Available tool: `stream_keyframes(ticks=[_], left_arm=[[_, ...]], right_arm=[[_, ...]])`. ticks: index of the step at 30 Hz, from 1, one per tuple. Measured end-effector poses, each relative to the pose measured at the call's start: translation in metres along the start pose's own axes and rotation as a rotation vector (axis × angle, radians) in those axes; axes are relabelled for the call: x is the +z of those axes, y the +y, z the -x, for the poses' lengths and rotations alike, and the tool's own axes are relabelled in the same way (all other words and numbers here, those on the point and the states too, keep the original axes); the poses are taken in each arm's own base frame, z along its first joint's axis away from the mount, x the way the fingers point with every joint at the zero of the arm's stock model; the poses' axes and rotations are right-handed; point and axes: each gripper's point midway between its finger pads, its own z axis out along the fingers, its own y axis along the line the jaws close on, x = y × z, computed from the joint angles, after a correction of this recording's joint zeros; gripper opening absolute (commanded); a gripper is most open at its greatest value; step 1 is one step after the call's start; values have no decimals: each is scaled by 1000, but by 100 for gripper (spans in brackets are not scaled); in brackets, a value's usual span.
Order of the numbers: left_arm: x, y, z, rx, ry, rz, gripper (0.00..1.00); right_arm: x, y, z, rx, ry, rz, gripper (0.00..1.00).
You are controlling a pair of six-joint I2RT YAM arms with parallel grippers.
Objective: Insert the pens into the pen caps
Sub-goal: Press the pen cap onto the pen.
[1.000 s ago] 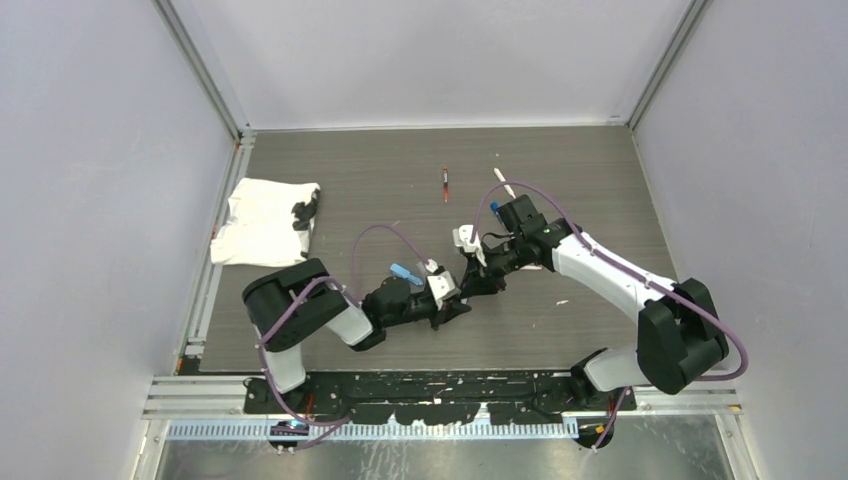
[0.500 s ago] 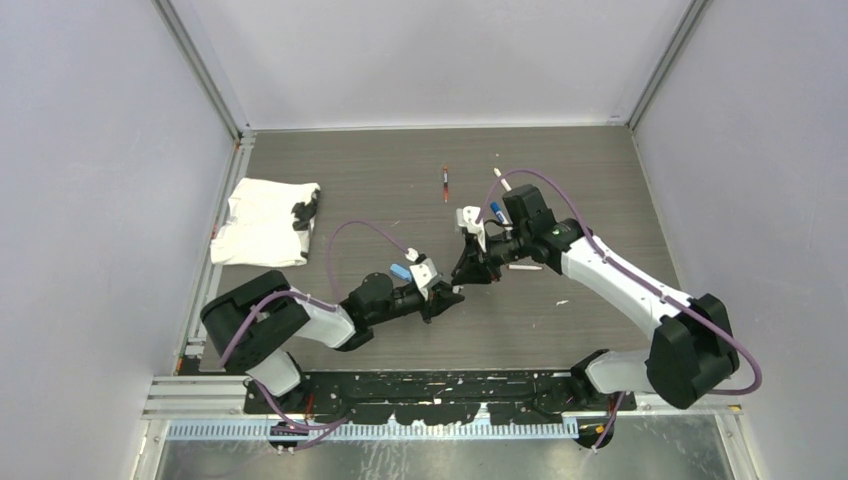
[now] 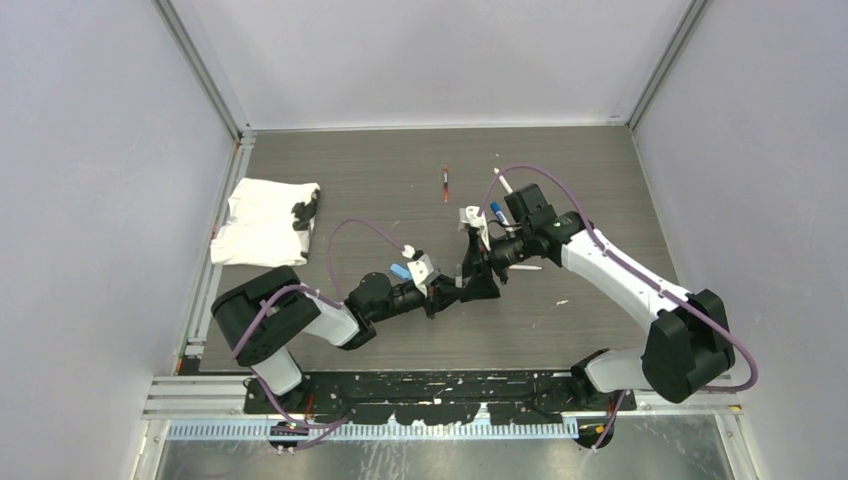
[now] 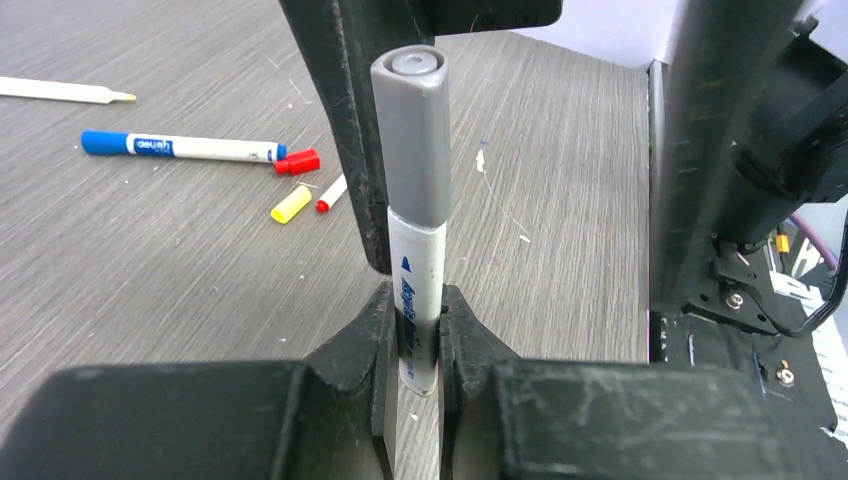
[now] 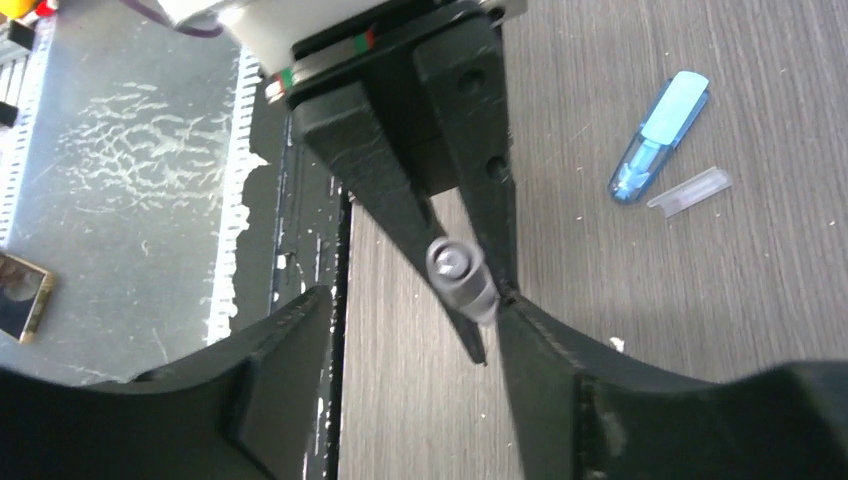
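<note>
The left gripper (image 4: 420,312) is pinched narrow on the white barrel of a pen (image 4: 417,265), holding it upright over the middle of the table (image 4: 150,270). The right gripper (image 5: 412,305) stands spread around the pen's top, one finger just beside it and the other well apart, gripping nothing. Its black fingers rise close behind the pen and hide the table there. To the side lie a blue-ended pen (image 4: 180,148) with a red cap (image 4: 298,161) at its tip, a yellow cap (image 4: 291,204) and a short red-tipped piece (image 4: 332,193) just beside each other. A light-blue oblong piece (image 5: 660,135) lies beside a clear tube (image 5: 690,190), and a white cloth (image 3: 265,222) is well apart at the left. The held pen bears blue print, and a grey cap (image 4: 414,130), slightly wider than the barrel, sits on its upper end.
</note>
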Motion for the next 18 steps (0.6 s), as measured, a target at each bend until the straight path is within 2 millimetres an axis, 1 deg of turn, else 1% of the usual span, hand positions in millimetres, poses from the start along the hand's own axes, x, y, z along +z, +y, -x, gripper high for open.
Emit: stream_keyframes(ticks=[2, 3, 7, 8, 9, 11, 14, 16, 18], left_arm=[[1, 1, 4, -7, -19, 3, 0], [1, 2, 6, -10, -26, 4, 1], [2, 1, 13, -26, -53, 2, 1], [2, 1, 13, -32, -55, 2, 1], [2, 0, 13, -44, -56, 1, 0], [1, -1, 15, -73, -59, -1, 1], [1, -4, 22, -119, -76, -4, 1], [0, -8, 33, -148, -104, -9, 1], [-1, -13, 44, -170, -134, -11, 1]], right_arm=[[-6, 5, -1, 12, -3, 9, 80], [-8, 8, -1, 13, -5, 11, 82], [-24, 19, 5, -26, -35, 4, 86], [-27, 21, 8, -36, -46, 1, 91], [-30, 23, 10, -47, -56, -1, 98], [-33, 25, 14, -59, -76, 0, 100], [-31, 26, 14, -35, -100, 13, 100], [-27, 25, 12, 8, -117, 16, 100], [-24, 19, 13, 67, -136, -2, 100]])
